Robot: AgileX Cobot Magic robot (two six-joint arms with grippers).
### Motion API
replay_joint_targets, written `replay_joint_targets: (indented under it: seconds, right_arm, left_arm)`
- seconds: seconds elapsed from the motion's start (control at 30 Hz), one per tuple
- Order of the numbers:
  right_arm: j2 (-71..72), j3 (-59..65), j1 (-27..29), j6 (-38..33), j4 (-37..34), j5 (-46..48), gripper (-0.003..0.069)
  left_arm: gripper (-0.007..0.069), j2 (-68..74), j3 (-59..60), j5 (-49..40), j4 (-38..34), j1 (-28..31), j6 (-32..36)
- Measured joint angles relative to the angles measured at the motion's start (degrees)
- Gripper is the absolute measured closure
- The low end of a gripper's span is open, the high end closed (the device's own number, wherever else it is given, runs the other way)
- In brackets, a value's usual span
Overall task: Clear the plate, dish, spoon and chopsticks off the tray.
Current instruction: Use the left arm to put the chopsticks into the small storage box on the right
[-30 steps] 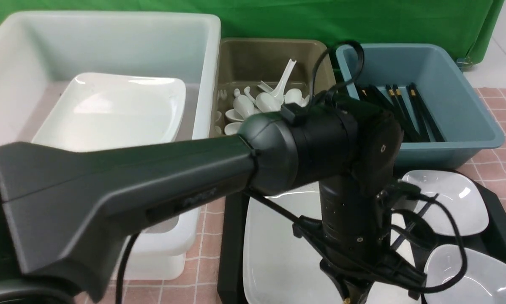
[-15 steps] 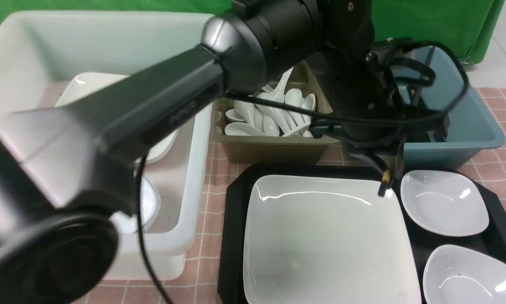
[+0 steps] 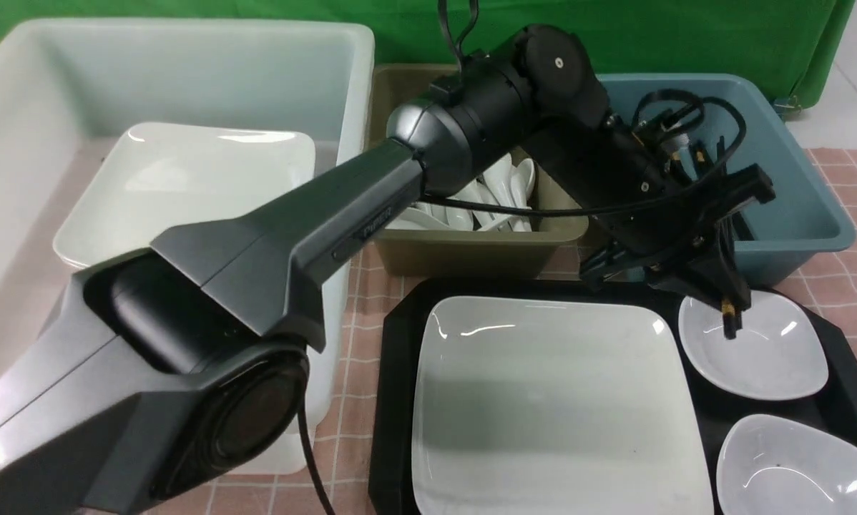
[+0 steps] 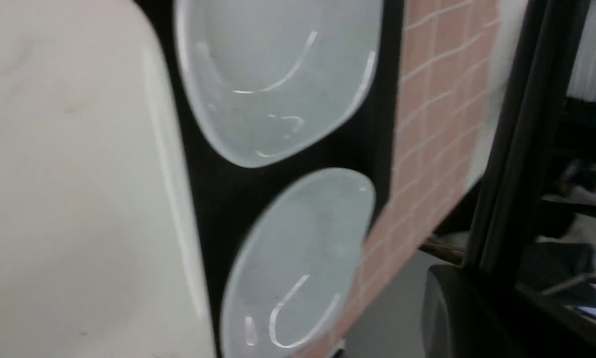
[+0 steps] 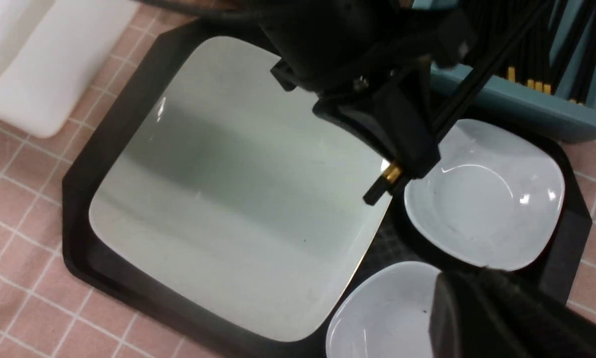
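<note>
Front view: we've got the chopsticks (image 3: 727,313) pinched in our left gripper (image 3: 730,300), black with gold bands near the thick ends, hanging in the air over one of the small white dishes (image 3: 754,347). The fingers are squeezed onto the pair, and the right wrist view shows them running at a slant, with the gold-banded ends poking out past the fingertips.

Below that, the big white plate (image 3: 557,408) is on the black tray (image 3: 393,400), beside two small white dishes, the second (image 3: 800,465) nearer us.

Beyond the tray sits a blue bin (image 3: 793,207) with more black chopsticks in it, and next to it an olive bin (image 3: 471,254) full of white spoons (image 3: 500,186). Over on our left is a big white bin (image 3: 353,107) with another white plate (image 3: 192,189) inside.

As for our right gripper (image 5: 482,283), its fingertips are slightly apart, pinching nothing we can see.
</note>
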State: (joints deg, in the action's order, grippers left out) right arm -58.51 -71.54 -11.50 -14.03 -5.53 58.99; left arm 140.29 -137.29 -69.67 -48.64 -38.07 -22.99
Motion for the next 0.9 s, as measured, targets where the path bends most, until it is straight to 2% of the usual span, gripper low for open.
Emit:
replay_joint_targets:
  seconds: [0.17,0.3,0.43,0.9]
  right_arm:
    - [0.0,0.0,0.0,0.0,0.0,-0.73,0.0542]
    - [0.0,0.0,0.0,0.0,0.0,-1.32,0.0537]
    - [0.0,0.0,0.0,0.0,0.0,-1.58,0.0535]
    - [0.0,0.0,0.0,-0.25,0.0,-1.98,0.0517]
  left_arm:
    - [0.0605,0.03,0.0,3.67,-7.32,2.73,-3.41]
    - [0.0605,0.11,0.0,7.29,-8.28,4.35,-9.97]
    - [0.0605,0.29,0.0,10.62,-8.36,4.72,-13.07]
    - [0.0595,4.19,-0.02,14.64,-11.09,4.72,-16.67]
